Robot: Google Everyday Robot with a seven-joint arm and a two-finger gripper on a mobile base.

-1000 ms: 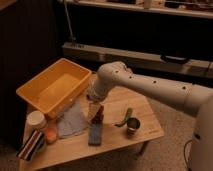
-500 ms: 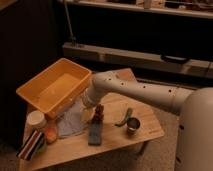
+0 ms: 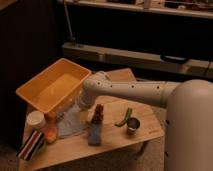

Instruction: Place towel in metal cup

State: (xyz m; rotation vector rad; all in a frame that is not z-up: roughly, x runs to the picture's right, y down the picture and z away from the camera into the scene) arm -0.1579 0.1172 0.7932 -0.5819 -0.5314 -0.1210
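Pale grey towel (image 3: 71, 123) lies flat on the wooden desk (image 3: 115, 145), lower left of centre, well apart from the metal cup (image 3: 133, 125) at lower right, so the placing is not yet done. Since the cloth looks unlifted, I judge that the pick-up, the carry across and the drop into the cup are all left. The tool (image 3: 80, 104), at the end of the white arm (image 3: 130, 91), hangs just above the towel's upper edge, beside the yellow bin (image 3: 50, 87). It is holding no cloth, but I cannot tell whether it is open or closed, because it merges with the bin wall and shadow. Between towel and cup are a brown object (image 3: 97, 115), a blue block (image 3: 94, 134) and a green strip (image 3: 124, 117), all too dim to name. The robot's body is just beyond the desk's right side.
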